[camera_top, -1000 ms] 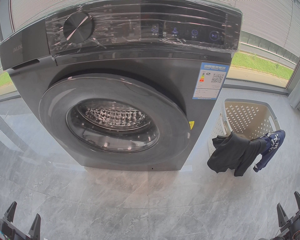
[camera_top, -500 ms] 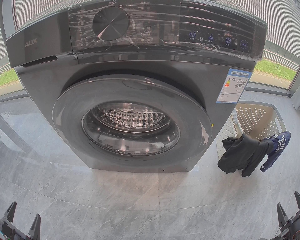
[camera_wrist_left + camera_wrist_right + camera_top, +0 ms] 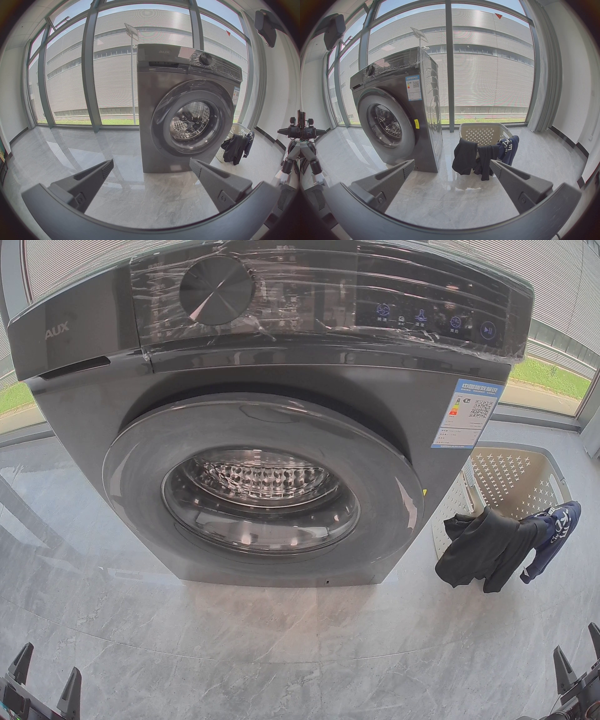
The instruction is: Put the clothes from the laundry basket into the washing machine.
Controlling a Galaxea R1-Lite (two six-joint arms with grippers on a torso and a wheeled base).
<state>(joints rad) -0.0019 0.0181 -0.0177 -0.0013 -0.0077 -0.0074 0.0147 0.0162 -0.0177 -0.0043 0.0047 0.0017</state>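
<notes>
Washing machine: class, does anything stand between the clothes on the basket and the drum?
Yes. The washing machine has its round door shut over the opening. The clothes hang over the laundry basket rim beside it.

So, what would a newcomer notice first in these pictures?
The big grey washer stands in the middle, its round door shut. On the floor to its right sits a pale basket, with a black garment and a blue one draped over its front rim.
</notes>
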